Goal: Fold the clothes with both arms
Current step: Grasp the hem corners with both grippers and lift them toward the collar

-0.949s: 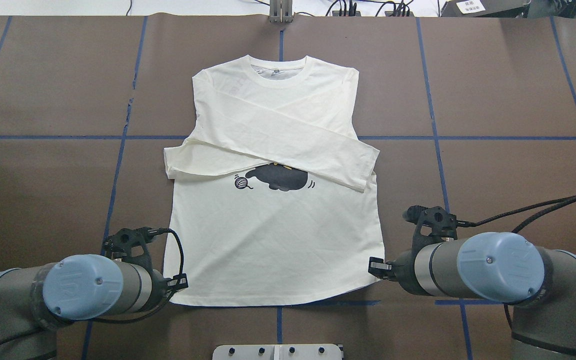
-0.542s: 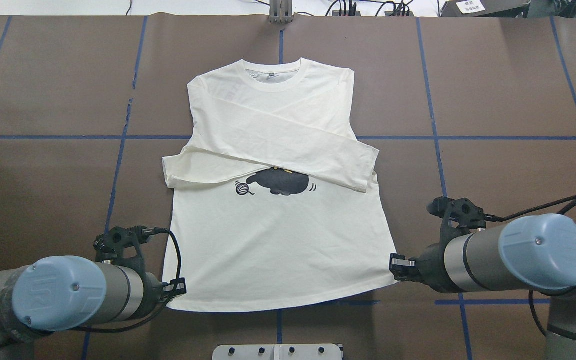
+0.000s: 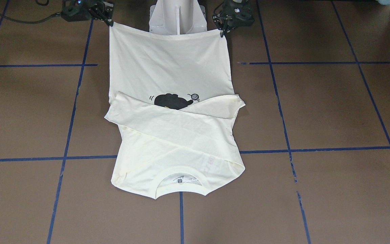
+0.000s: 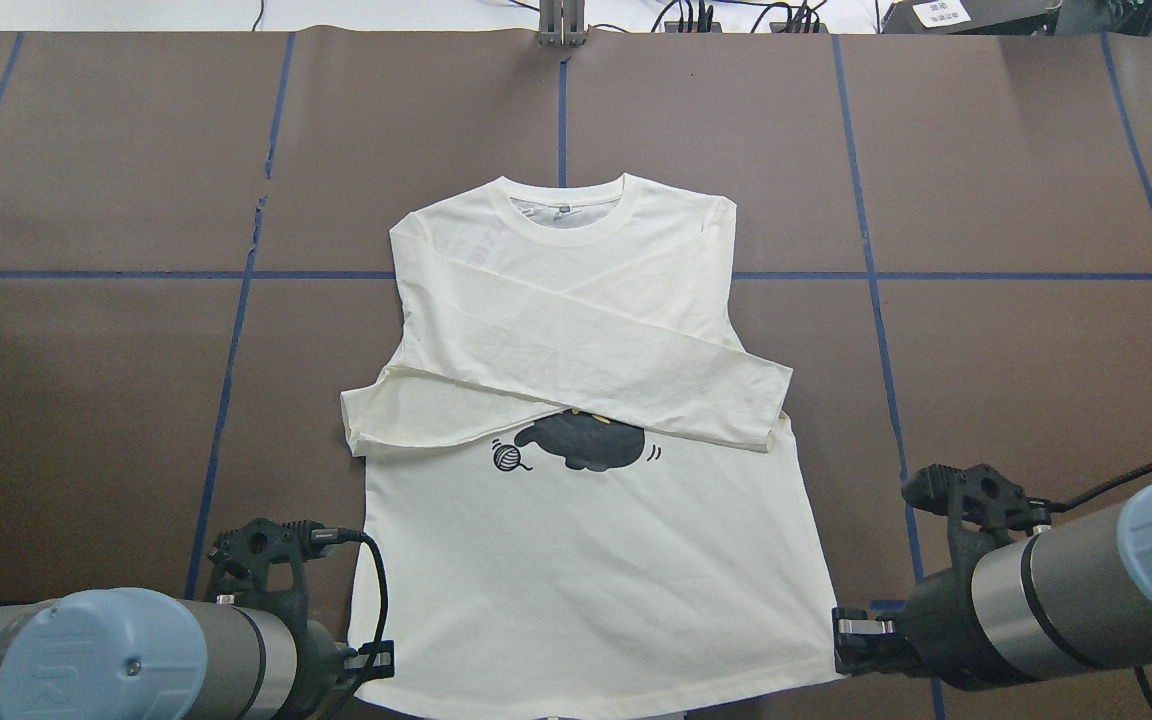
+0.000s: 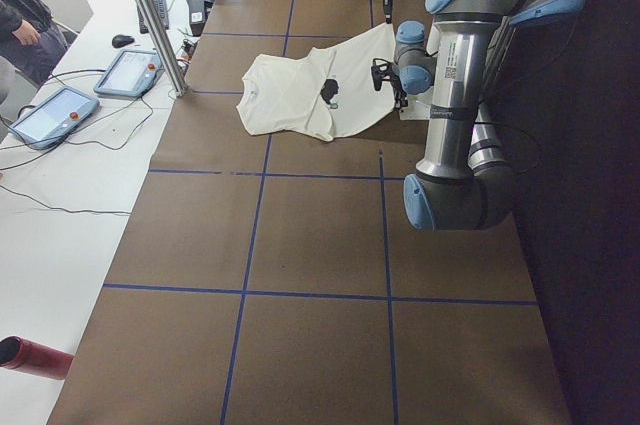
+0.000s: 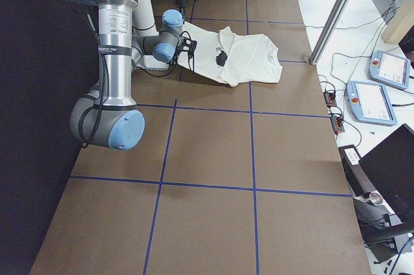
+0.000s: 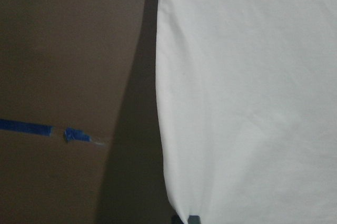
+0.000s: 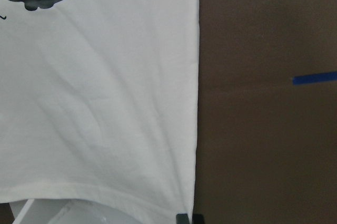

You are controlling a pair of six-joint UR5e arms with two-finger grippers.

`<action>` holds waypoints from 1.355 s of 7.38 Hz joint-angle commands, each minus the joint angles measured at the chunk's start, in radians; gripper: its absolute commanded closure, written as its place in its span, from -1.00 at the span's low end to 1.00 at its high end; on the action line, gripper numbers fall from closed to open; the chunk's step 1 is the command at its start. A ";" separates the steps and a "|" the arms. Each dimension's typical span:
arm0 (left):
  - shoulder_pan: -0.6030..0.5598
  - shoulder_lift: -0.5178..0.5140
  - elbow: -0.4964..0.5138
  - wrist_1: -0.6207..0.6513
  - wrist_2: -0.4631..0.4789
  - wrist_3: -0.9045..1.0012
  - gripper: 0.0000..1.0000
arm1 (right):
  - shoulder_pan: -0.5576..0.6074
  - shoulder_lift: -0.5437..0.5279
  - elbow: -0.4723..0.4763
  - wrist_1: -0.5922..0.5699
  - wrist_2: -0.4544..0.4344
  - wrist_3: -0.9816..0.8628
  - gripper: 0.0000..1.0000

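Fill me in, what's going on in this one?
The robot is folding a cream T-shirt that lies print-up on the table. The sleeves are already crossed over the chest. The left fingers and right fingers each pinch a bottom hem corner, holding the hem stretched over the robot's white base. The collar end lies flat.

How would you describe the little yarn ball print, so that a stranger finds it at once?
On the brown table lies a cream long-sleeved T-shirt, its sleeves crossed over the chest. Just hemward of the sleeves is a black cat print; the yarn ball print sits beside it, on the robot's left side, small and line-drawn, not solid black.
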 commanded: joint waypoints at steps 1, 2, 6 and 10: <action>0.010 -0.004 -0.027 0.027 -0.003 0.013 1.00 | -0.022 -0.004 0.013 0.002 0.009 0.013 1.00; 0.009 -0.043 -0.016 0.030 -0.006 -0.002 1.00 | -0.005 0.023 -0.008 0.004 -0.003 0.014 1.00; -0.254 -0.080 0.016 0.034 -0.062 0.094 1.00 | 0.354 0.198 -0.198 0.004 0.070 -0.084 1.00; -0.452 -0.206 0.187 0.028 -0.093 0.119 1.00 | 0.565 0.457 -0.511 0.001 0.114 -0.148 1.00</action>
